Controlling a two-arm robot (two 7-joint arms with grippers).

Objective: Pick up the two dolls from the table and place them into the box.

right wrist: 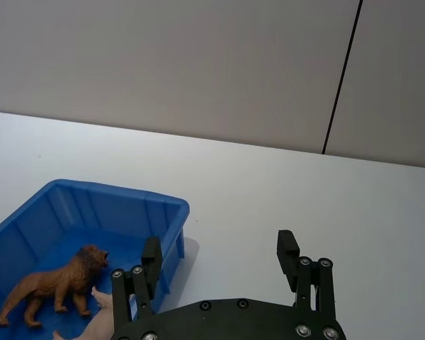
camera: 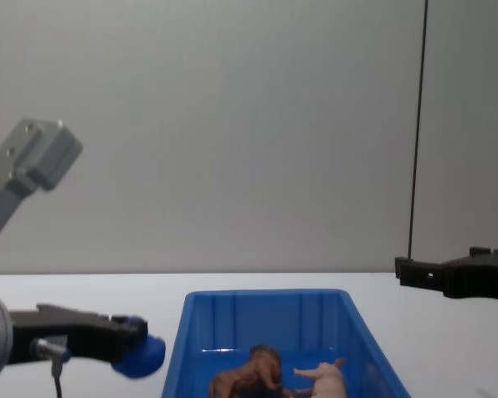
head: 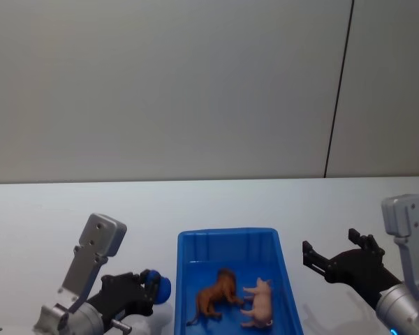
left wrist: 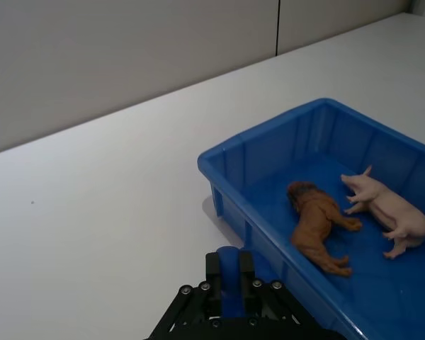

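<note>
Dolls — both of them — are lying inside the blue box (head: 232, 241), with neither set of jaws holding them. Left gripper (head: 153, 285) is hovering just beside the box's left wall, its jaws closed on a small blue ball (camera: 139, 355); in the left wrist view the ball (left wrist: 228, 273) is sitting pinched between the two black fingers (left wrist: 212, 273). Right gripper (head: 332, 257) is hanging over the table (head: 42, 216) near the box's right side, its jaws spread wide and gripping nothing; the right wrist view is showing the two fingers (right wrist: 288, 251) well apart above bare white surface, and the chest view is catching the right gripper (camera: 432, 272) coming in from the right edge.

Inside the box, the brown doll (head: 215, 294) — a shaggy four-legged figure — is resting on the left half of the floor, and the pink doll (head: 260, 301), a pale pig-like figure with pointed ears, is lying just beside it on the right, the two almost touching. Both appear to be on their sides in the left wrist view, the brown doll (left wrist: 317, 225) nearer that camera. The box is standing on the table, and a plain grey wall (head: 160, 84) is rising behind it.
</note>
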